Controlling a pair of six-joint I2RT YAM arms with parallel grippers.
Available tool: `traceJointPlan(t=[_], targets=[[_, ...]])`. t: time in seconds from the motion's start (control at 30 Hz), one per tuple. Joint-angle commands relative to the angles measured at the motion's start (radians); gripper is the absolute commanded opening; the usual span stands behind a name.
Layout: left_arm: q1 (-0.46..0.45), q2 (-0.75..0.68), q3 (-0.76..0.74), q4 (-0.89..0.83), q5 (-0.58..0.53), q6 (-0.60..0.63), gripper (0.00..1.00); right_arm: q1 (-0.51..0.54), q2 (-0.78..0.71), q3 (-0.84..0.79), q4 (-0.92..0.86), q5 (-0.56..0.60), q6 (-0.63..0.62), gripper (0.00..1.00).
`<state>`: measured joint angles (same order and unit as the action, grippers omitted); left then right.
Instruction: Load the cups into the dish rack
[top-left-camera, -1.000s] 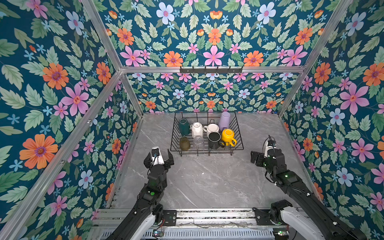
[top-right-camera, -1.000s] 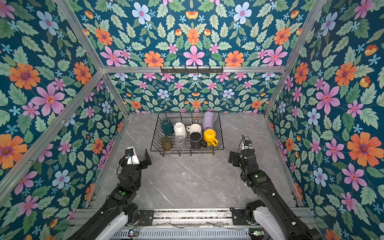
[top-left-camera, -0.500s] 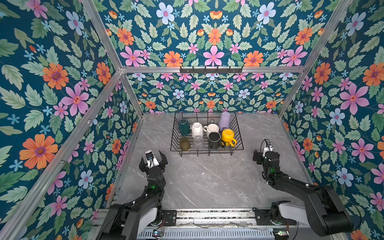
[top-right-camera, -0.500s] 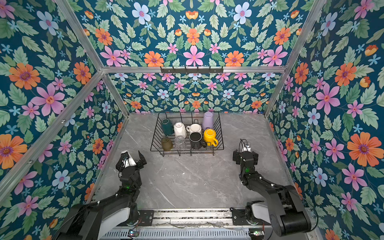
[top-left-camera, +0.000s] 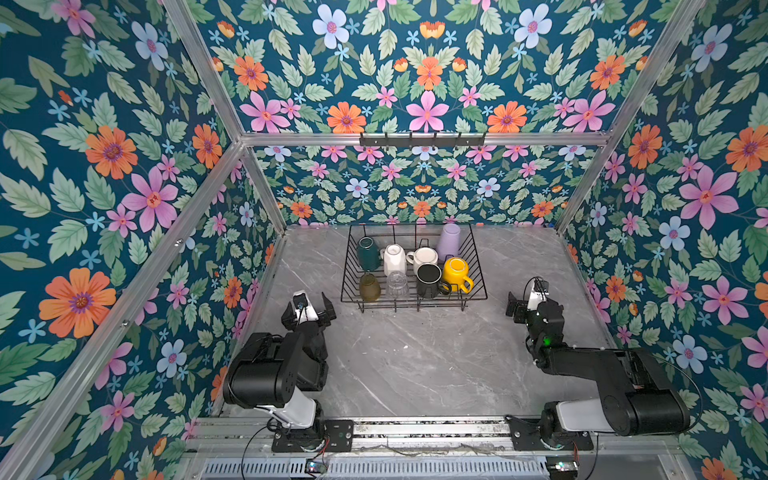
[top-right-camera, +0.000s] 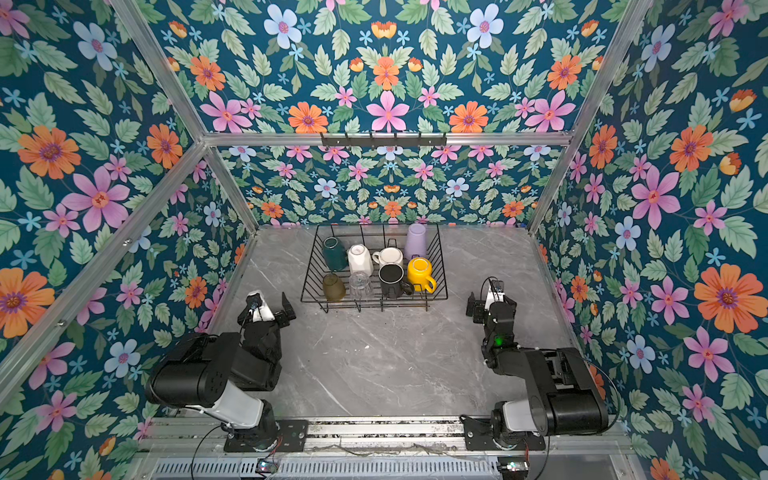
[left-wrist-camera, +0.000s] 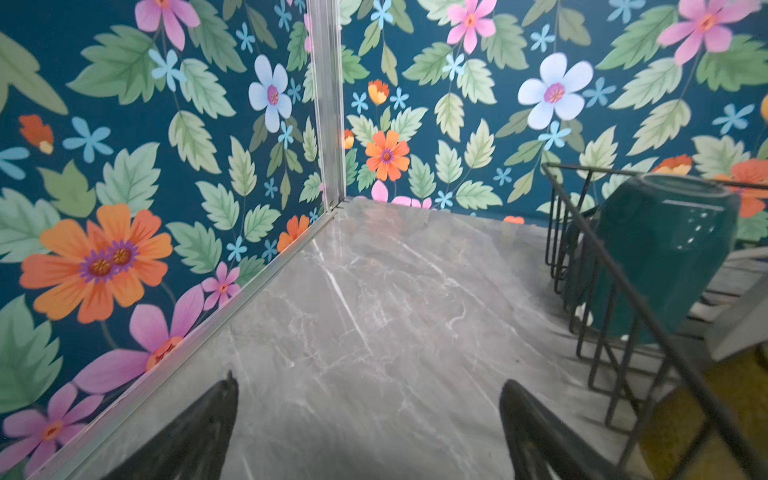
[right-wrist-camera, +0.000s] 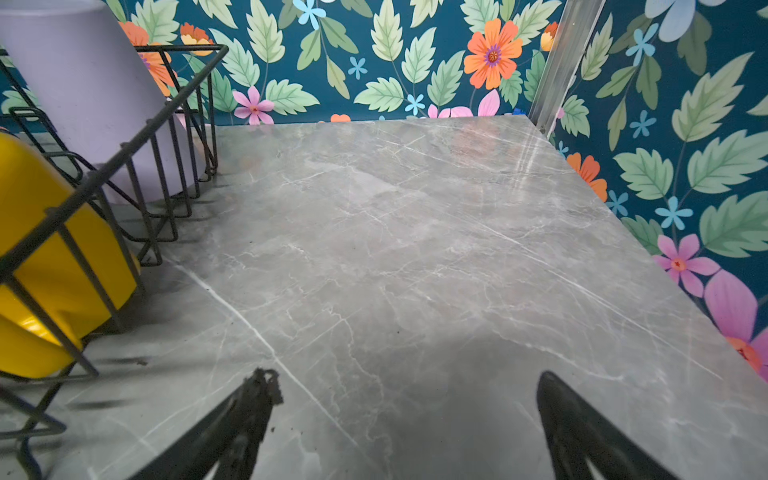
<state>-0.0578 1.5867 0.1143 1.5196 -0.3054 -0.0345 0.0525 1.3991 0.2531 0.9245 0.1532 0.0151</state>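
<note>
Standing at the front of the cell, I see the dish rack at the back of the grey marble table, close to the flowered rear wall, and all eight cups are inside it. Along the far row, from the left, are the dark green mug, the white mug, the cream mug and the lilac tumbler, which stands in the far right corner. Along the near row are the amber glass, the clear glass, the black mug and the yellow mug, its handle pointing towards the near right corner (several look upturned or tipped, though I cannot tell for each one). The left gripper is poised over the table just off the rack's near left corner, jaws spread wide with nothing between them. Its wrist view shows only bare marble between the fingers. The right gripper sits off the rack's near right corner, clear of the wires, likewise gaping and empty. Both arms are folded low toward the rail at the front.
</note>
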Motion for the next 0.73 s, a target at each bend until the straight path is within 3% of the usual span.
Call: traceJointPlan(t=[0.0,0.07,0.13,0.37,0.47,0.57,0.7], targets=[[0.002,0.063,0.043,0.047,0.056,0.034,1.00,-0.008,0.017,0.004,0.047,-0.028,-0.005,0.99],[0.003,0.003,0.082,-0.145,0.049,0.004,1.00,-0.009,0.059,-0.002,0.120,-0.028,-0.007,0.99],[0.003,0.039,0.103,-0.110,0.039,0.023,1.00,-0.009,0.035,0.007,0.053,-0.029,-0.002,0.99],[0.002,0.032,0.154,-0.223,0.051,0.026,1.00,-0.009,0.039,0.006,0.061,-0.030,-0.003,0.99],[0.000,0.032,0.118,-0.153,0.054,0.034,1.00,-0.010,0.040,0.005,0.067,-0.028,-0.004,0.99],[0.005,0.029,0.162,-0.246,0.062,0.013,1.00,-0.009,0.041,0.005,0.068,-0.028,-0.004,0.99],[0.010,0.029,0.154,-0.226,0.069,0.020,1.00,-0.010,0.041,0.006,0.065,-0.028,-0.004,0.99]])
